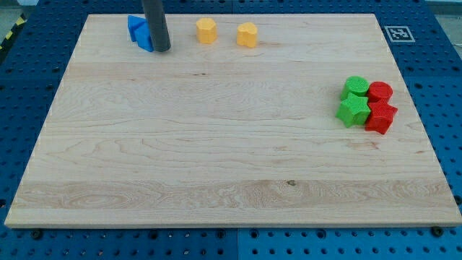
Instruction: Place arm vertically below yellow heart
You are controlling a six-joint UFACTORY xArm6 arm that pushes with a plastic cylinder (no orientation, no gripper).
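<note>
My tip rests on the counter near the view's top left, touching or just beside the blue blocks, which sit on its left and slightly above it. This arm carries no gripper, only the straight rod, so there are no jaws to be apart or together. Two yellow blocks lie to the right of my tip, a little higher in the view: the nearer yellow block looks roughly six-sided, and the farther one, the yellow heart, shows a notched top, though at this size the shapes are hard to tell apart and I judge rather than know which is the heart. Far off to the right and lower down, well apart from everything else, a cluster of two green blocks and two red blocks sits packed together. To do this step well, my tip should slide right along a line that stays below both yellow blocks, so it passes under the nearer one without nudging it, then stop directly under the heart with a clear gap. Pulling away from the blue blocks first, toward the view's bottom, avoids dragging them along.
</note>
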